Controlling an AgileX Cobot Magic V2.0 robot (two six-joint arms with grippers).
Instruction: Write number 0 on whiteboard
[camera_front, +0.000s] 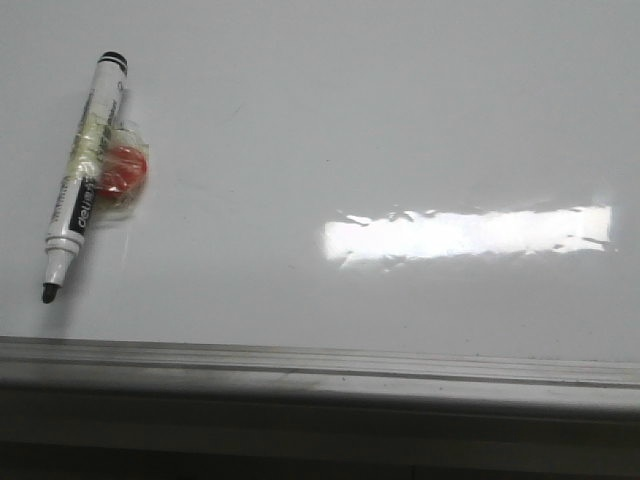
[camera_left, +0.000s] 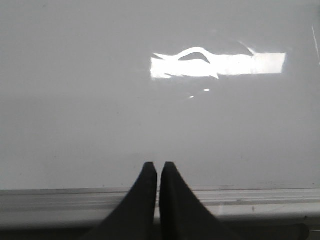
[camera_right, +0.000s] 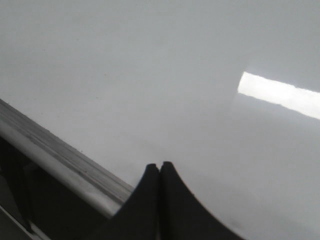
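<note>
Blank whiteboard, marker waiting, both grippers closed and empty

The whiteboard (camera_front: 300, 130) bears no number 0 yet; an uncapped marker (camera_front: 83, 178) with a taped red lump (camera_front: 125, 170) lies at its left. The left gripper (camera_left: 158, 167) and right gripper (camera_right: 159, 167) hover pinched together near the frame; no containers visible.

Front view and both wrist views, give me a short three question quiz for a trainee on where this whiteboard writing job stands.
1. True or false: a black zero is already drawn on the large glossy white whiteboard.
2. Which end of the uncapped white-barrelled black marker points toward the board's grey metal frame edge? A tip, B tail.
3. Is the left gripper or the right gripper holding anything?

Key: 1 false, no mark shows. 2 A. 3 neither, both sets of fingers are closed and empty.
</note>
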